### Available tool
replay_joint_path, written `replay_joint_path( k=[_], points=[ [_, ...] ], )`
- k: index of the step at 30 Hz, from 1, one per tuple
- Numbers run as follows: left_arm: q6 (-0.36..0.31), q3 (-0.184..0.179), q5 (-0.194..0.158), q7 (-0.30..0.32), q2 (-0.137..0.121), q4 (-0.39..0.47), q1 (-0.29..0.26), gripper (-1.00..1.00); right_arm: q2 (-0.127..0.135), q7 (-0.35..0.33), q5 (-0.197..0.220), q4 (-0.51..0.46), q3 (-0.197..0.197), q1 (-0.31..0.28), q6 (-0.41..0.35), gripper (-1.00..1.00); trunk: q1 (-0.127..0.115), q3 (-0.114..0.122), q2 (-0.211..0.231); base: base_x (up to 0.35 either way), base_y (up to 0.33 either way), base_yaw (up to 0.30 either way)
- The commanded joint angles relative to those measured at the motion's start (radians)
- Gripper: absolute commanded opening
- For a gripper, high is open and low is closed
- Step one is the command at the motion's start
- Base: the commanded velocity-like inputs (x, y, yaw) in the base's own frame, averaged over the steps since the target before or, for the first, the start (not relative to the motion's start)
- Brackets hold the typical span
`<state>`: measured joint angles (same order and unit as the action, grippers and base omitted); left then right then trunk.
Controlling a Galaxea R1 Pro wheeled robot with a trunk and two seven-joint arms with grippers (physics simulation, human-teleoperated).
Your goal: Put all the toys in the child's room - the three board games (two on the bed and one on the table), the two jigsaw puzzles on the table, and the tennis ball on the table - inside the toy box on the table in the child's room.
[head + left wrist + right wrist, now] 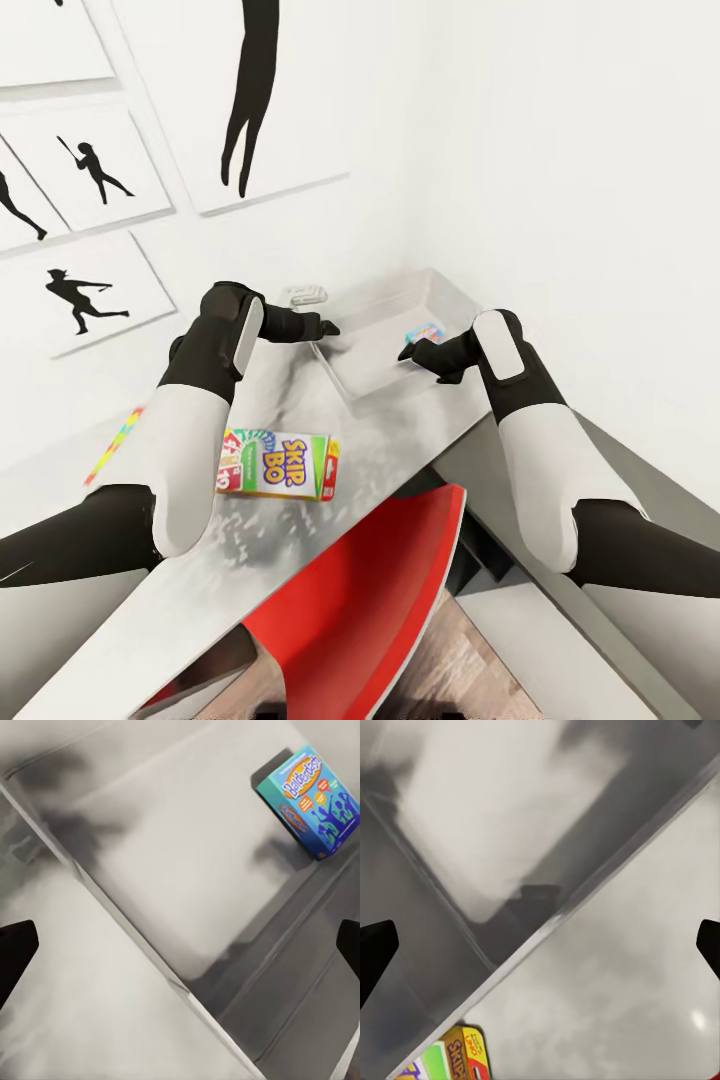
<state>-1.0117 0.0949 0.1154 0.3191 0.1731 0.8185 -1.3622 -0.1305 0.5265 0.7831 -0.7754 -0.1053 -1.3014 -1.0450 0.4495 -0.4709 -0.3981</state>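
Toy box (372, 375): I saw it on the table (300, 590); blue game (319, 801) inside.
Skip-Bo box (278, 465): short of toy box, lying flat, nearer left gripper (322, 326).
Fingers: both pairs apart, empty; right gripper (408, 351) over toy box.

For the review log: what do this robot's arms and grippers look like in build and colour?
Both arms have glossy white shells on the forearms, with matte black segments at the elbows and wrists. Each wrist carries a white oval panel. The left gripper and right gripper are black, with short tapered fingers. No cables or lettering are visible.
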Motion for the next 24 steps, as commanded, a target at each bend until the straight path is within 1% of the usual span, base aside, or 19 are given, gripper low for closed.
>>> replay_joint_path(
  k=[1,13,24],
  points=[
    [-0.004,0.005,0.010,0.009,0.001,0.001,-0.001,1.00,-0.001,0.010,0.010,-0.001,-0.004,-0.001,-0.002,1.00,0.000,-0.003,-0.002,0.000,0.000,0.000],
    [-0.004,0.004,0.010,0.009,0.001,0.004,-0.001,1.00,-0.001,0.010,0.010,-0.001,-0.004,-0.001,-0.002,1.00,0.000,-0.023,-0.002,0.000,0.000,0.000],
    [-0.007,0.003,0.009,0.012,0.001,0.042,-0.001,1.00,-0.001,0.010,0.010,-0.019,-0.004,-0.001,-0.002,1.00,0.000,-0.040,-0.002,0.000,0.000,0.000]
  ],
)
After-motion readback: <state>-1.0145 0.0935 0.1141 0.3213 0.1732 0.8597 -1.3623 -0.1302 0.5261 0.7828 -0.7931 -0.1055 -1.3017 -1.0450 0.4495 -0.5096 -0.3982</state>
